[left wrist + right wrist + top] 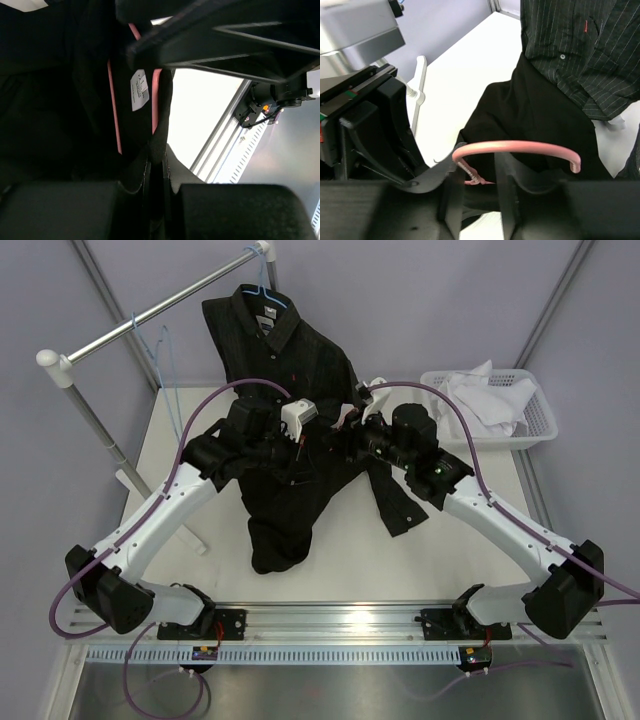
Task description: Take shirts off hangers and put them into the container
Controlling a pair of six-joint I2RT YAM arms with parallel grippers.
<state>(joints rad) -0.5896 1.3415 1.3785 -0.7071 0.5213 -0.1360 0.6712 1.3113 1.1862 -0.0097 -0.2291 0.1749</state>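
— Well, where does the plain black shirt (285,510) lie?
— Mid-table (350,560), bunched up between the two arms, with its tail trailing toward the near edge.
— Which arm has hold of it?
— The left gripper (157,165). Its fingers are pressed together with a fold of the black cloth pinched between them. In the left wrist view a white label (140,90) shows on the cloth, with pink wire running down either side of it.
— So the pink hanger (520,146) is inside that shirt?
— Yes. Its hook sticks out of the cloth in front of the right gripper (479,170).
— Is the right one clamped on it?
— No. Its jaws stand apart with the hanger's twisted neck in the gap between them, close to one finger, and daylight shows beside it.
— And the other shirts?
— The pinstriped shirt (300,350) hangs on a blue hanger (262,290) at the end of the rail (160,310), over the table's far edge. The white shirt (480,400) is heaped in the basket (540,420) at the far right corner, spilling above its rim.
— Anything else on the rail?
— A second blue hanger (160,355), bare, nearer the rail's left end.
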